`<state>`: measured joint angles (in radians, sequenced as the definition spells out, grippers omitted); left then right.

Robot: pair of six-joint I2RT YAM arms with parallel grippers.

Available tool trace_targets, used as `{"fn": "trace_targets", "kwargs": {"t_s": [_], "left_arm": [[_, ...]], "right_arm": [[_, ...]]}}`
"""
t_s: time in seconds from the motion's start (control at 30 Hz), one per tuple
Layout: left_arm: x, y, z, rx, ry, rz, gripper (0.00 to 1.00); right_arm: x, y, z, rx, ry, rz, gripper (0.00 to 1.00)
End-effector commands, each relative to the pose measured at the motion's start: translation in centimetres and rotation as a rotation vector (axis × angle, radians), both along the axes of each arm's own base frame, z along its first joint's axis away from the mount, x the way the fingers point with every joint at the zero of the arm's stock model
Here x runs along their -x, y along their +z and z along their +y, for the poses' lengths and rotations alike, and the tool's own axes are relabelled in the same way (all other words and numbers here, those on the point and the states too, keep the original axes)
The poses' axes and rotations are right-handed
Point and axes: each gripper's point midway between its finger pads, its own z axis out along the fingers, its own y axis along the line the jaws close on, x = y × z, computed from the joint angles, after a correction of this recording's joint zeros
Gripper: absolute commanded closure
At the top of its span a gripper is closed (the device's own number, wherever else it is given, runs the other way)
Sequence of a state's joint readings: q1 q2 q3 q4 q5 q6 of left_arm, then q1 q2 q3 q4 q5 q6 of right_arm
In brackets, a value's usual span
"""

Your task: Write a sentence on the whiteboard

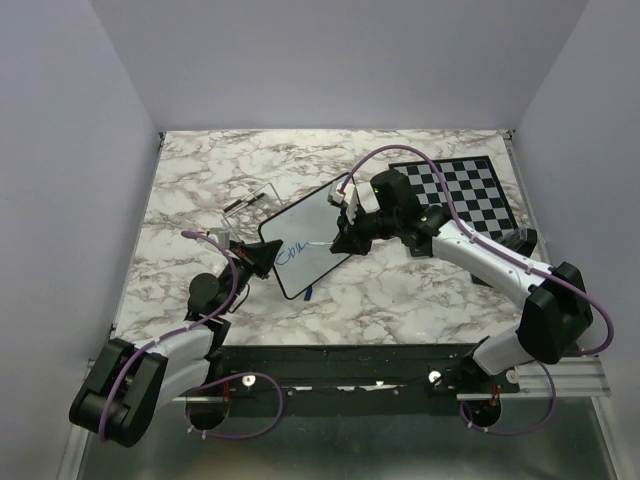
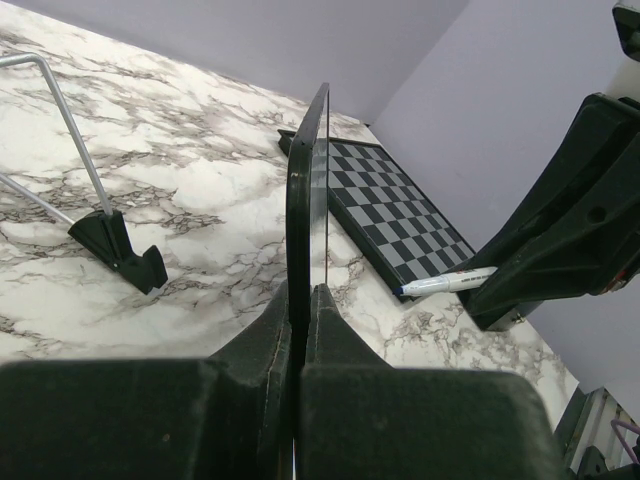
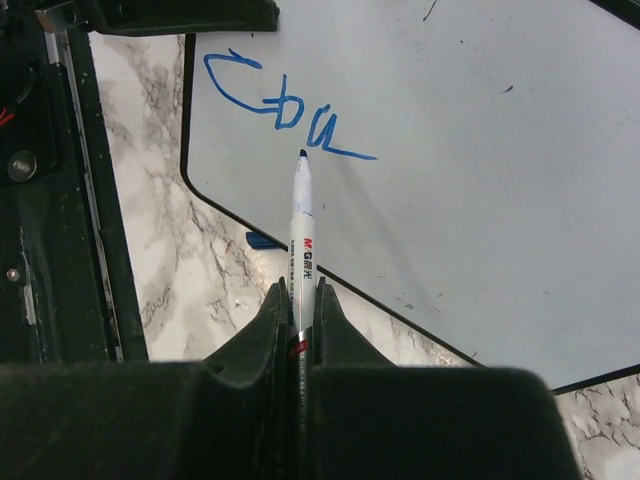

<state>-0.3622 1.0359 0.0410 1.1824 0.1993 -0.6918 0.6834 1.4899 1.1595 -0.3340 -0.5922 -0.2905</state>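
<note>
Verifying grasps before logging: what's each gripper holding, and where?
Left gripper clamps the whiteboard by its frame edge. Right gripper pinches the marker by the back of its barrel, tip forward.

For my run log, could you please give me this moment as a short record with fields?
left pincer: shut on the edge of the whiteboard
right pincer: shut on a marker
marker tip: at the end of the blue lettering; contact unclear
writing: a few blue strokes in one short line
also on the table: chessboard at the back right, wire stand
</note>
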Motion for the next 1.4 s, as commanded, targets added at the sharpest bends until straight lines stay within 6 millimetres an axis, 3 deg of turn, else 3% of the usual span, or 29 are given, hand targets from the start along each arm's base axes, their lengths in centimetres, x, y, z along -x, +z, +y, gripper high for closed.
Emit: {"fn": "trace_targets", "kwargs": {"t_s": [0.0, 0.47, 0.77, 1.03, 1.37], "left_arm": [[1.1, -1.0, -0.6, -0.039, -0.047, -0.006, 1.00], [0.9, -1.0, -0.8, -0.027, -0.053, 0.005, 1.00], [0.8, -1.0, -0.8, -0.017, -0.052, 0.009, 1.00], [0.9, -1.0, -0.8, -0.017, -0.055, 0.008, 1.00], [1.0, -1.0, -0.7, -0.017, -0.054, 0.008, 1.00]], "right_arm": [[0.0, -1.2, 0.0, 0.021, 0.016, -0.006, 1.00], [-2.2, -1.8, -0.1, 0.071, -0.032, -0.072, 0.99], [-2.2, -1.9, 1.0, 0.067, -0.026, -0.066, 0.99], [-3.4, -1.1, 1.9, 0.052, -0.057, -0.072, 1.00], [-3.5, -2.5, 1.8, 0.084, -0.066, -0.046, 1.00]]}}
